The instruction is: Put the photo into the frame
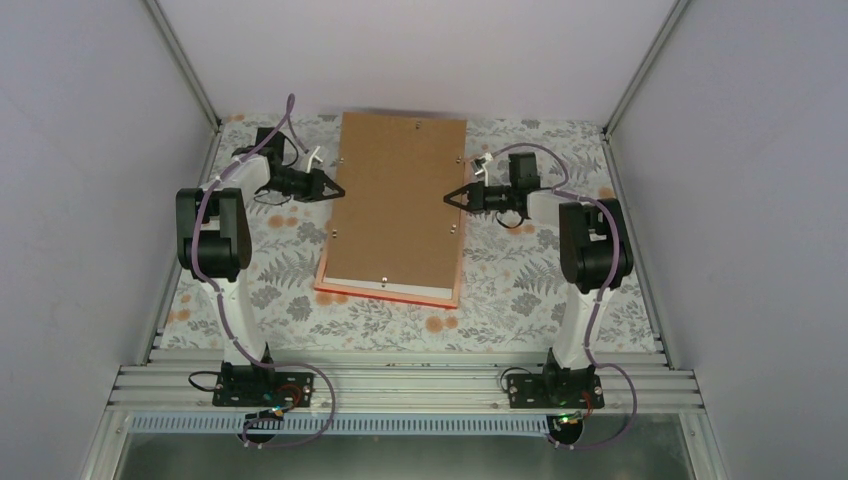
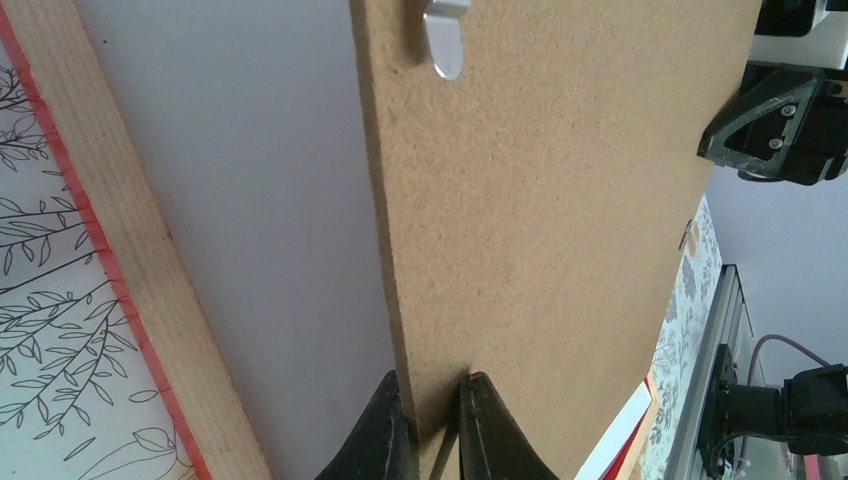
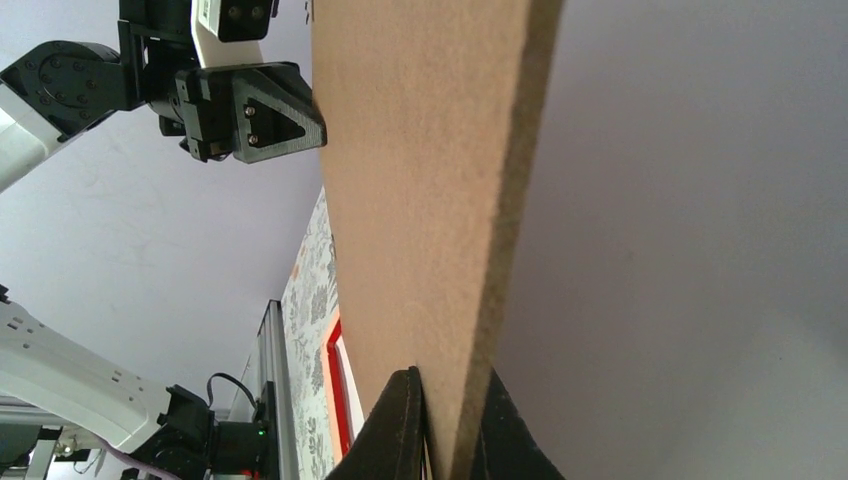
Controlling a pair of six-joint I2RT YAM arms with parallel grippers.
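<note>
Under the backing board (image 1: 395, 200), the frame (image 1: 400, 297) lies below the left hand (image 1: 335, 190) and right hand (image 1: 449, 199), both clamping that board.

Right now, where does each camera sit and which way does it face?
Top: fixed above and behind the arms, looking down at the table; both arms show, left gripper and right gripper pinching the board above the frame.
Left wrist: on the left arm, looking along the board toward the right gripper; its own fingers show.
Right wrist: on the right arm, looking back toward the left gripper; its own fingers show.
Shared: both wrist views see the board and the opposite gripper.
</note>
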